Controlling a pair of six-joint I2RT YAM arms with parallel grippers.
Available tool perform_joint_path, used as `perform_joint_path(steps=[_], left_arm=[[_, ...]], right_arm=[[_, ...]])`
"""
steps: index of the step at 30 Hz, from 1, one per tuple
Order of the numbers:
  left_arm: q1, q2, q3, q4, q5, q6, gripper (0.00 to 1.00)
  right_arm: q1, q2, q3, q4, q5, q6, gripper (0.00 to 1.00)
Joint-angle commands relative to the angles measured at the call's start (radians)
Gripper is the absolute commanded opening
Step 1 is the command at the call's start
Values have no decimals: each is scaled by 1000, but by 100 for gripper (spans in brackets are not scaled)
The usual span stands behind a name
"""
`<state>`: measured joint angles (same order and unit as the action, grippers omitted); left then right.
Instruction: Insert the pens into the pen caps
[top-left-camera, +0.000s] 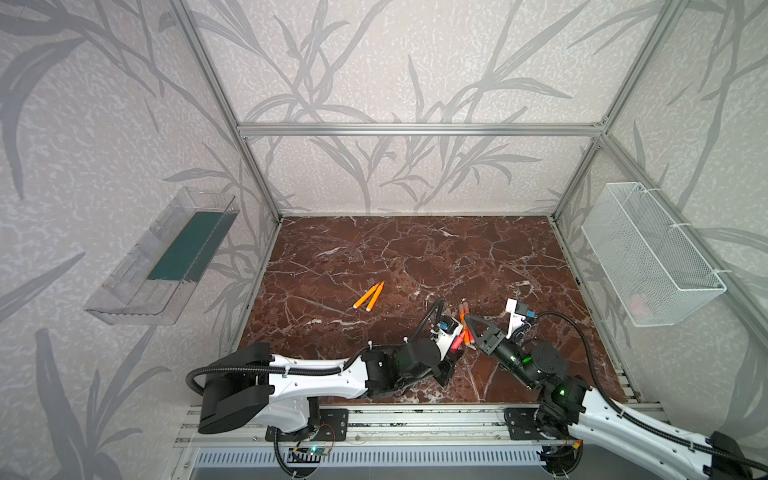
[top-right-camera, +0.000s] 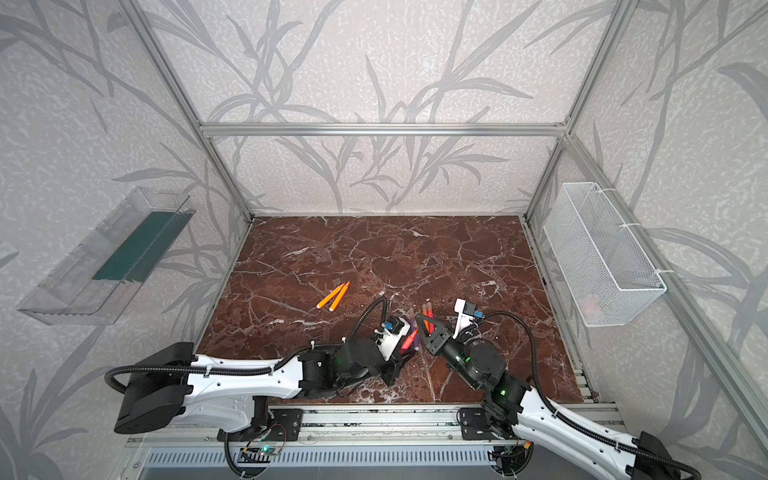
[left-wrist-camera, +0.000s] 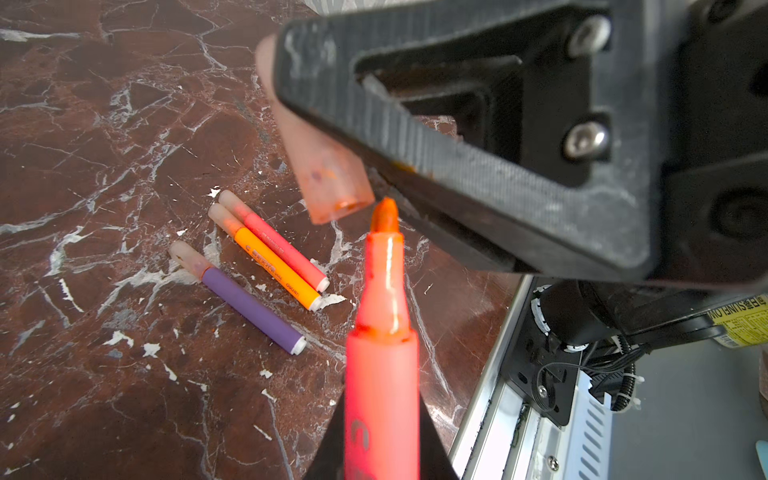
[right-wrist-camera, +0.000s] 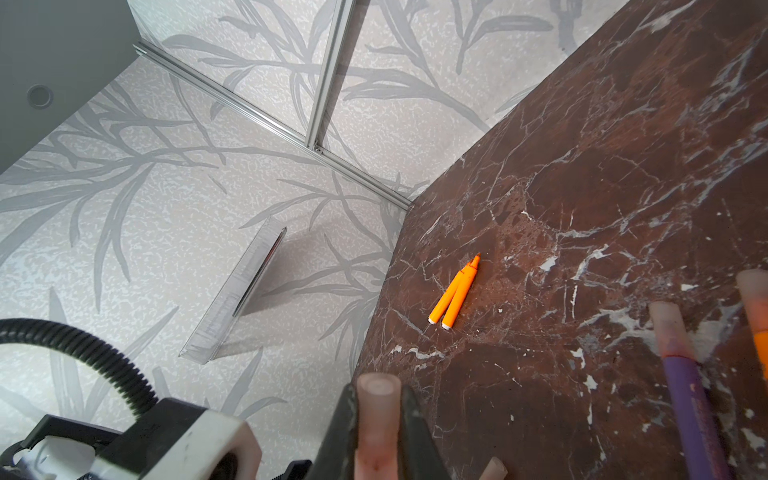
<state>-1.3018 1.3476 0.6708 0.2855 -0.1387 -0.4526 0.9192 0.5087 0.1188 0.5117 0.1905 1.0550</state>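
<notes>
In both top views two uncapped orange pens (top-left-camera: 369, 296) lie together on the brown marble table (top-left-camera: 415, 257), well apart from the arms; I think they are for later.

In the left wrist view the left gripper (left-wrist-camera: 380, 449) is closed narrow on a red-pink marker pen (left-wrist-camera: 382, 374). Its tip is just beside the mouth of a translucent pinkish cap (left-wrist-camera: 328, 178), aimed for insertion but not yet inside. Three capped pens (left-wrist-camera: 270, 270) lie near. A yellow label (left-wrist-camera: 744, 322) shows letters like "SUNFLOW", cut off; the print on the pens is unreadable.

In the right wrist view the right gripper (right-wrist-camera: 378, 415) clamps this cap to keep it steady.

The left arm (top-left-camera: 316, 376) and right arm (top-left-camera: 631, 440) are white shells with black joints, ribbed black cables (top-left-camera: 232, 369), green lights (top-left-camera: 562, 391).
</notes>
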Motion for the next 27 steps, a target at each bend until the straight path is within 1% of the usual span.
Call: perform_joint_path(steps=[1,7,14,18,27], left_arm=[[-2,-19,-2,16,-27,9,0],[-2,-27,-10,26,-28,8,0],[-1,-35,-2,26,-48,9,0],[-1,-38,7,26,-59,9,0],[20,-7,30,63,-61,-13,0]], right_arm=[[9,-20,24,26,1,-5,0],[9,-38,24,11,4,-7,0],[19,-22,19,30,-5,-4,0],[28,-12,8,39,9,0,0],[53,15,3,89,6,-27,0]])
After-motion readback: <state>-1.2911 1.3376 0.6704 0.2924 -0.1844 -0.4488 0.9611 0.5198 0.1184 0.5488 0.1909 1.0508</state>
